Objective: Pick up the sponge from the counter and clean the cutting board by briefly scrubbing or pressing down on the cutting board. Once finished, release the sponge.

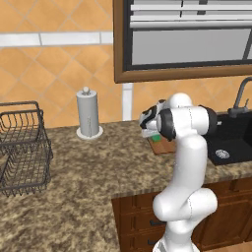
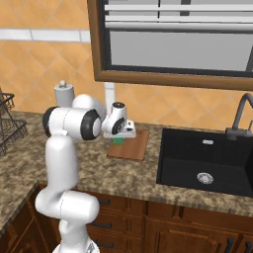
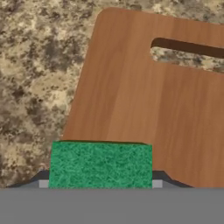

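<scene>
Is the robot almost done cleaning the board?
Partly. Done: the small green sponge is off the speckled granite counter, gripped in the jaws. In hand: it sits over the flat reddish-brown wooden cutting board; contact unclear. Left: scrubbing or pressing, then letting go.

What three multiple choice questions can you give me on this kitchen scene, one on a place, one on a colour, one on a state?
1. Where does the cutting board lie?
A. In the sink
B. On the counter, left of the sink
C. In the wire basket

2. What colour is the sponge's top?
A. Green
B. Blue
C. Pink

3. What is the gripper doing?
A. Open above the sink
B. Shut on nothing
C. Holding the sponge over the board

Answers: B, the right base view shows the board beside the basin; A, the hand view shows green; C, the fingers flank the sponge.
</scene>
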Controlling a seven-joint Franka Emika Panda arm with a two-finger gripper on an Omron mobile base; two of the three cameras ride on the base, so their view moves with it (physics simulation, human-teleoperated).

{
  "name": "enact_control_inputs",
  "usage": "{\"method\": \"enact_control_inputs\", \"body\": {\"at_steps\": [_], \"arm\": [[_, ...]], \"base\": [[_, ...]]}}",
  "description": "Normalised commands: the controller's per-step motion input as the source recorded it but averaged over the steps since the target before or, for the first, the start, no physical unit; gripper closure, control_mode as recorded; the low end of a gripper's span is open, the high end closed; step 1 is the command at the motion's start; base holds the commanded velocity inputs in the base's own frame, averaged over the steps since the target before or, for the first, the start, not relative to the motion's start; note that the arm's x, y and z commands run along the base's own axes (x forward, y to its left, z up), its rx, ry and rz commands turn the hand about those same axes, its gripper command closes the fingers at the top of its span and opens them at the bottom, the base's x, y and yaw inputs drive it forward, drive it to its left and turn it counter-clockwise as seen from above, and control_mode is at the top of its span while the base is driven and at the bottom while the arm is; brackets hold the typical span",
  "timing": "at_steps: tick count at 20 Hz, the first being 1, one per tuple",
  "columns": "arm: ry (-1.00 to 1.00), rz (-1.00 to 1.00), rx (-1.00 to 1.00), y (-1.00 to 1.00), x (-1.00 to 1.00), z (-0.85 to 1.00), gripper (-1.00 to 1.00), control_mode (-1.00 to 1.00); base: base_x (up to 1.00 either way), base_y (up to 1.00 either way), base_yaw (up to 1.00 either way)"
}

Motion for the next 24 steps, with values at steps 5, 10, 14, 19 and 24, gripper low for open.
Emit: {"method": "enact_control_inputs", "body": {"at_steps": [5, 10, 14, 19, 24], "arm": [[0.0, 0.0, 0.0, 0.0, 0.83, -0.03, 1.0, -1.0], [0.0, 0.0, 0.0, -0.03, 0.7, 0.0, 1.0, -1.0], [0.06, 0.01, 0.06, -0.49, 0.27, -0.2, 1.0, -1.0], [0.06, 0.03, 0.15, -0.83, 0.0, -0.27, 1.0, -1.0], [0.09, 0.05, 0.19, -0.52, -0.12, -0.4, 1.0, -1.0]], "base": [[0.0, 0.0, 0.0], [0.0, 0.0, 0.0], [0.0, 0.0, 0.0], [0.0, 0.0, 0.0], [0.0, 0.0, 0.0]]}}
